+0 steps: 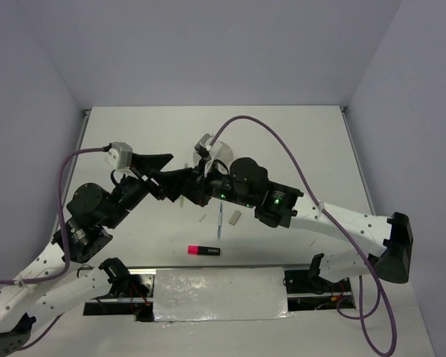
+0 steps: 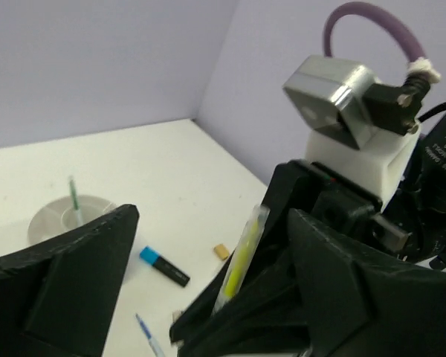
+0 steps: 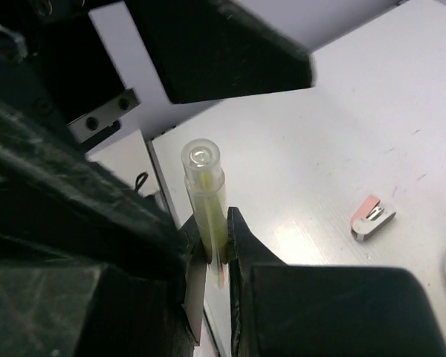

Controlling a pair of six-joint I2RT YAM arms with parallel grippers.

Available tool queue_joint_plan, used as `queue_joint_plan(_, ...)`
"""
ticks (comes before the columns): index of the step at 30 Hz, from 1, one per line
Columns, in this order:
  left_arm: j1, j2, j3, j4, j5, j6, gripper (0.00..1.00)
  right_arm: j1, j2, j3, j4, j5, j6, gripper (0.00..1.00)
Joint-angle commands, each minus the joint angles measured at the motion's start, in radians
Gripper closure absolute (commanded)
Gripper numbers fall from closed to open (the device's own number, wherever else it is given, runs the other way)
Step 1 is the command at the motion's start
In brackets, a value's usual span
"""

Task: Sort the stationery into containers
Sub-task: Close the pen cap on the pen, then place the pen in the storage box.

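Yellow inside clear plastic, and hanging mid-air: pinching the stick (image 3: 207, 195) low on its barrel with the right claw (image 3: 215, 242), fingers (image 3: 245, 253) pressed in on both sides, capped end pointing toward 12 o'clock in the right wrist view. Flanking it with the left claw (image 2: 214, 216), spread wide and touching nothing, as far as can be told. Hanging well apart from the cup (image 2: 48, 216), at about 9 o'clock of the stick in the left wrist view, with a green pen (image 2: 73, 195) already standing upright in one compartment. Judging the danger from here: gripping a smooth round tube by so narrow a bite, and so risking a pivot or a slip on any quick swing toward the cup. Crowding two claws into one spot, and risking a knock from the left fingers (image 2: 74, 275) on parting, enough to twist the stick askew. Working close under the purple cable (image 1: 247, 117), so risking a snag. Hovering over a blue pen (image 1: 220, 221), a pale piece (image 1: 234, 217) and a pink highlighter (image 1: 204, 251), all loose at roughly 6 o'clock of the claws in the top view, and risking scattering them by a drop from this height. Risking, too, tipping the green pen or filling the wrong compartment by letting go while tilted.
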Motion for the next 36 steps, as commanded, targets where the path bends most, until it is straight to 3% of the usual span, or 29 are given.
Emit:
queue_joint_plan(1, -0.047, -0.022, 0.042, -0.156, 0.0, -0.107, 0.01, -0.013, -0.004, -0.041, 0.179, 0.096, 0.018, 1.0)
queue_joint_plan(4, -0.047, -0.01, 0.137, -0.297, -0.242, -0.167, 0.01, -0.028, -0.004, -0.1, 0.217, 0.144, 0.03, 1.0)
queue_joint_plan(5, -0.047, 0.007, 0.197, -0.339, -0.384, -0.19, 0.01, -0.041, -0.002, -0.129, 0.225, 0.162, 0.042, 1.0)
queue_joint_plan(10, -0.047, 0.067, 0.348, -0.58, -0.655, -0.334, 0.01, -0.073, -0.008, -0.192, 0.288, 0.262, 0.038, 1.0)
queue_joint_plan(14, -0.047, 0.061, 0.357, -0.643, -0.627, -0.288, 0.01, -0.153, 0.019, -0.161, 0.264, 0.319, -0.01, 1.0)
queue_joint_plan(18, -0.047, 0.052, 0.316, -0.739, -0.504, -0.195, 0.01, -0.249, 0.067, -0.137, 0.263, 0.347, -0.038, 1.0)
queue_joint_plan(23, -0.047, -0.043, 0.181, -0.807, -0.441, -0.167, 0.01, -0.355, 0.154, -0.108, 0.317, 0.333, -0.067, 1.0)
queue_joint_plan(29, -0.047, -0.174, 0.032, -0.772, -0.403, -0.103, 0.01, -0.403, 0.268, -0.025, 0.342, 0.307, -0.107, 0.99)
queue_joint_plan(36, -0.047, -0.183, 0.013, -0.73, -0.312, -0.066, 0.01, -0.427, 0.344, 0.038, 0.343, 0.281, -0.11, 0.94)
